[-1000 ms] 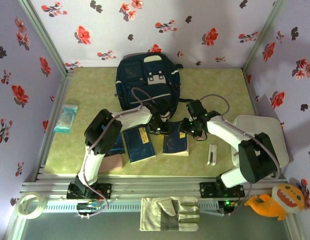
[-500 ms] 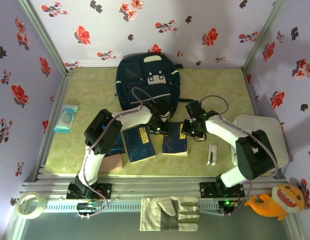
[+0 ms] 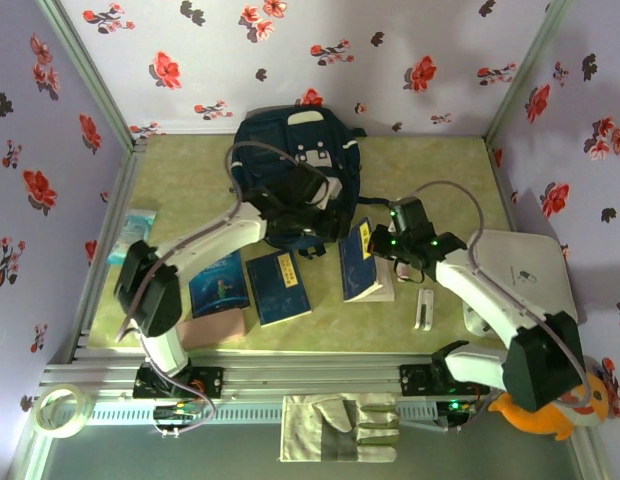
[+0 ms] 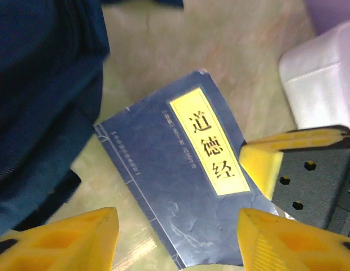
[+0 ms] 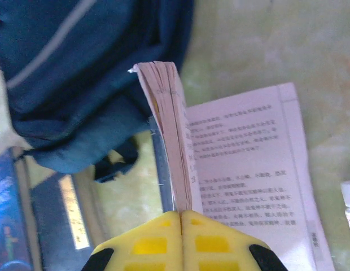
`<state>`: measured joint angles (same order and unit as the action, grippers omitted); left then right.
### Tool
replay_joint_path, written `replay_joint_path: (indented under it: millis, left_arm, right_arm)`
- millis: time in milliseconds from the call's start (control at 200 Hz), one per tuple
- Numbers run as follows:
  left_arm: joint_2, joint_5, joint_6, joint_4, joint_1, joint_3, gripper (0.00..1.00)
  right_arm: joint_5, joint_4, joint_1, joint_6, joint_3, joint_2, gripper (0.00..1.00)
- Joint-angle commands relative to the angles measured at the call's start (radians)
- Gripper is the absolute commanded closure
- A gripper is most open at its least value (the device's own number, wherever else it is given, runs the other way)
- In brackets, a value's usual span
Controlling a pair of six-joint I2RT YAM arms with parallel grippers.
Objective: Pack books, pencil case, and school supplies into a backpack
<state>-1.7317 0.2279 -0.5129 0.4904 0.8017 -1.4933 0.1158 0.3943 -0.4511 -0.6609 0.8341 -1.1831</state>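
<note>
A: Right pincer [image 5: 180, 217]?
B: Clamped on one edge of a navy book [image 5: 170, 124], yellow pads pressed together around the page block. Held up at a tilt above the surface [image 3: 430, 180], one printed leaf [image 5: 248, 169] flopped open to the right.
A: Relative to the backpack [image 3: 290, 150]?
B: Just beside its lower right corner. Touching or not: cannot tell.
A: Left pincer [image 4: 176, 226]?
B: Jaws apart, gripping nothing. Hovering by the backpack's lower edge, the same book's yellow-label cover framed between the two pads in the wrist view, backpack fabric on the left.
A: Rest of the kit?
B: Little Prince [image 3: 218, 285] and second navy book [image 3: 278, 287] flat, side by side, in front of the backpack. Pink pencil case [image 3: 212, 330] just beside Little Prince, on the near side. White bar [image 3: 424, 308] right of the held book.
</note>
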Motion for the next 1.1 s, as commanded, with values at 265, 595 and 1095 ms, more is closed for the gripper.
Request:
replay_joint_path:
  millis: [265,595,1095]
  left_arm:
    - [0.153,0.088,-0.099,-0.265,-0.173,0.222,0.14]
    - [0.089,0.358,-0.246,-0.481,-0.283,0.258,0.00]
    - [-0.002,0.540,-0.296,-0.565,-0.327,0.229,0.01]
  right_arm:
    - [0.056,-0.142,0.010,0.005,0.147,0.092,1.00]
    - [0.208,-0.297,0.011,-0.056,0.271,-0.051,1.00]
    - [0.409,-0.484,0.046,-0.190,0.321,-0.195,1.00]
